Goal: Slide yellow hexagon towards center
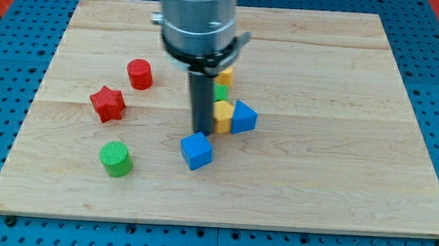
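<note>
One yellow block, likely the hexagon though its shape is partly hidden, sits touching my tip on its right side, wedged against a blue block, already near the board's centre; my rod has nothing to open or close.

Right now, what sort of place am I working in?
Probably a lab test bench, not a home or shop: a light wooden board lies on a blue perforated base, with small moulded blocks on it, such as a red star and a green cylinder.
</note>
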Action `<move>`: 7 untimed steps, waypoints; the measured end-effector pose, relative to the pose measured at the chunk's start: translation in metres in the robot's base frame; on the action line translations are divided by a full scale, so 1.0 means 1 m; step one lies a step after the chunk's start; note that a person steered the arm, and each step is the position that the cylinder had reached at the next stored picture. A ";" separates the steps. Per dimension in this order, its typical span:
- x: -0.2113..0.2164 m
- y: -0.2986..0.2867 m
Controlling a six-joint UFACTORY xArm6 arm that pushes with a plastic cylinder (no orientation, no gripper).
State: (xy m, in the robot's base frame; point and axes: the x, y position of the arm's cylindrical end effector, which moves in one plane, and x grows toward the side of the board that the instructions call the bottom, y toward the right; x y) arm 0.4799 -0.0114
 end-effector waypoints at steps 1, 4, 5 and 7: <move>-0.031 0.025; -0.037 0.075; -0.037 0.101; -0.047 0.079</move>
State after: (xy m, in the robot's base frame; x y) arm 0.4326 0.0676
